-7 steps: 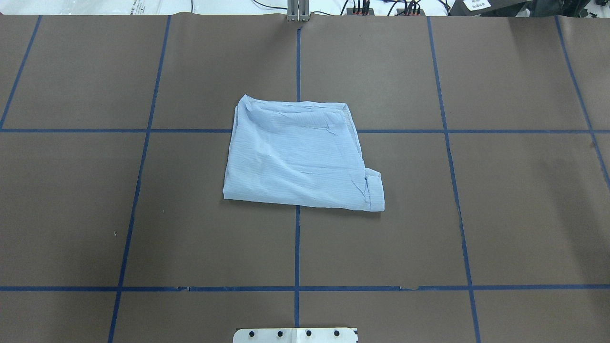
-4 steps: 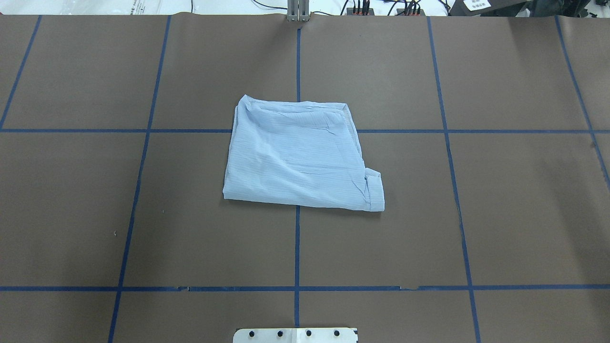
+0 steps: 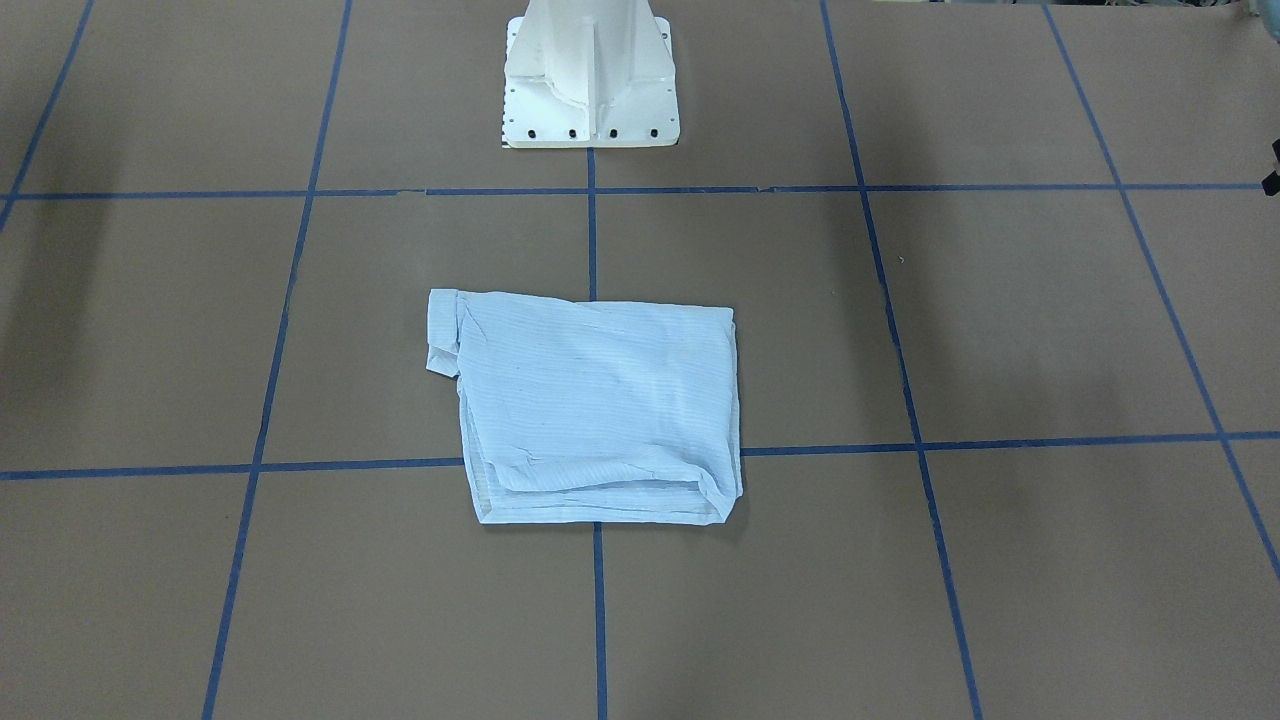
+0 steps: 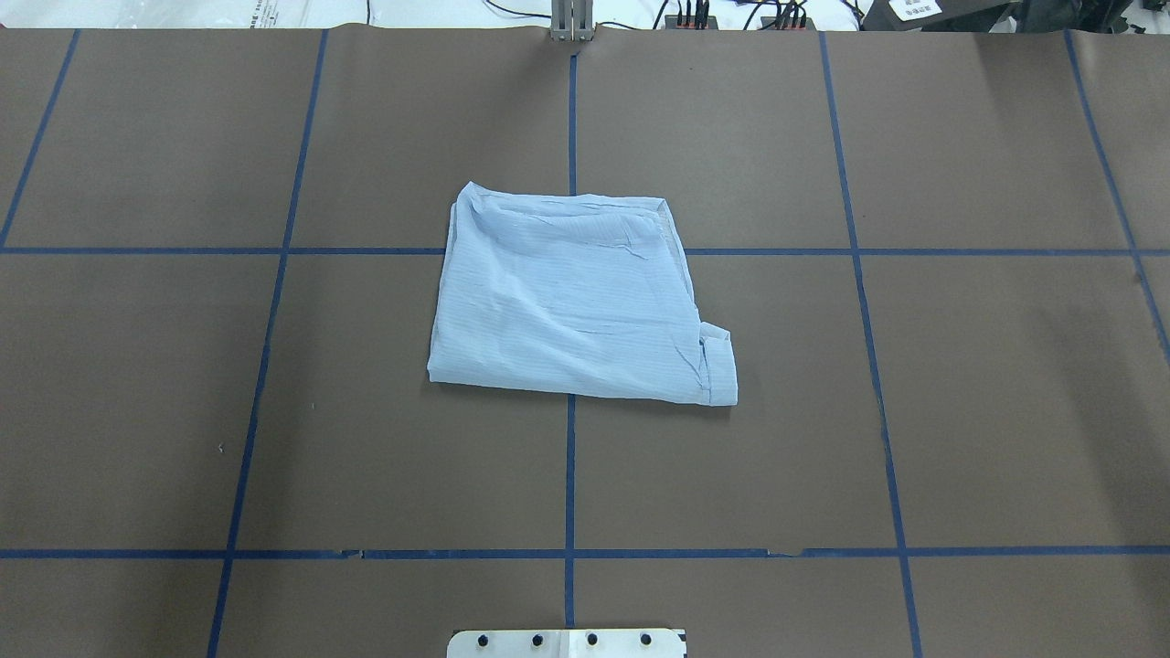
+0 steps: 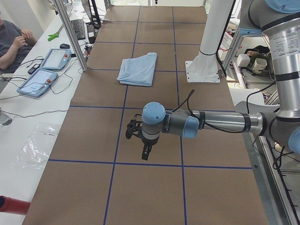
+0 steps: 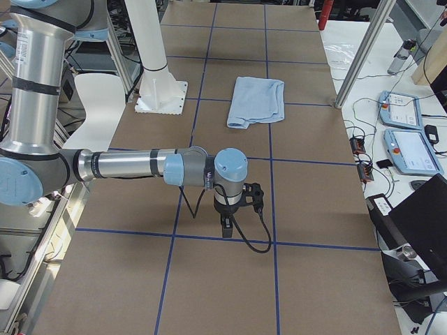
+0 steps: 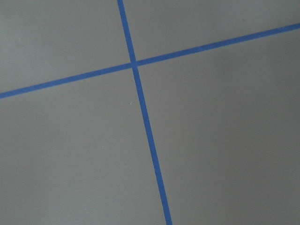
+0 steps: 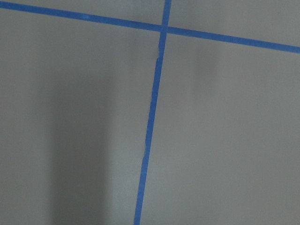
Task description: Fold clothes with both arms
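Left hand (image 5: 145, 153) and right hand (image 6: 227, 226), both open, hang apart from the shirt (image 4: 571, 297), probably limp and light; pinch corners.

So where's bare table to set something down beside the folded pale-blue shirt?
Bare brown table lies on both sides of the folded pale-blue striped shirt, and between it and the white pedestal base. Only the centre is taken; the left arm and right arm hang over the table's ends.
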